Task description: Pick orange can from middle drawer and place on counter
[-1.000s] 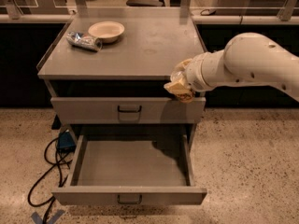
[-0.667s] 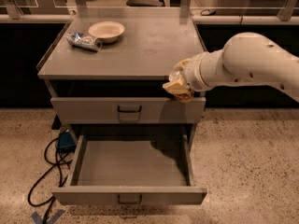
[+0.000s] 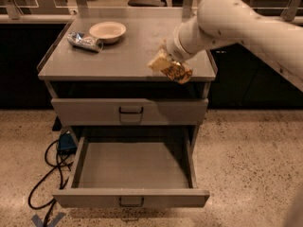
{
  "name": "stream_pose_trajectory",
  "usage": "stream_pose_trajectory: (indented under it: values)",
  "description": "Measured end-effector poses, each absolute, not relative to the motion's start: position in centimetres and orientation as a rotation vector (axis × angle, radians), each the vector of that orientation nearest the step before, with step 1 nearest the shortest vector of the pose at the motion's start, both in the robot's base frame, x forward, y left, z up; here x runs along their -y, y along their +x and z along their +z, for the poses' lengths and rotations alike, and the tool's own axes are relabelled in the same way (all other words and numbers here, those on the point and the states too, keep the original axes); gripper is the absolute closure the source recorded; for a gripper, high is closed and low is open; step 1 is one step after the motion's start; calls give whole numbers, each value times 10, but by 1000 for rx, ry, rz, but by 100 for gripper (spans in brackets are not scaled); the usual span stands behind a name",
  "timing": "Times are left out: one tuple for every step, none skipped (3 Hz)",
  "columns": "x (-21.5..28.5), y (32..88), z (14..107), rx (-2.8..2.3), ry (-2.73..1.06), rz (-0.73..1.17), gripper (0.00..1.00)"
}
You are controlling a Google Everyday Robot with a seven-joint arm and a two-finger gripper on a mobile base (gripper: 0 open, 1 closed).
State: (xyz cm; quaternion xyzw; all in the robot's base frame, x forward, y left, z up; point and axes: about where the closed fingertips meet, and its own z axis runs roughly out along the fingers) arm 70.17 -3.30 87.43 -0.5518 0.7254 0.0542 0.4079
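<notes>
Camera view, single entry.

Item 1: gripper (image 3: 166, 63), at the front right of the counter (image 3: 128, 56), clamped on the orange can (image 3: 176, 72).
Item 2: orange can, carried clear of the middle drawer (image 3: 94, 198), which stands pulled out with a bare floor. The can's long axis is tilted, running diagonally down to the right. It overlaps the counter's front edge, and contact with the top cannot be told.
Item 3: free counter surface lies behind and to the left of the can.
Item 4: arm (image 3: 236, 22), entering from upper right, sloping down-left, wrist bent toward the counter.

Judgement: placing calls for righting the can.
</notes>
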Motion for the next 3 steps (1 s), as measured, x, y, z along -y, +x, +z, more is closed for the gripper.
stream_pose_trajectory:
  values:
    - [12,706,902,-1792,-1443,152,100]
    - [12,706,902,-1792,-1443,152,100]
    - [16,731,886,-1780,-1394,159,100]
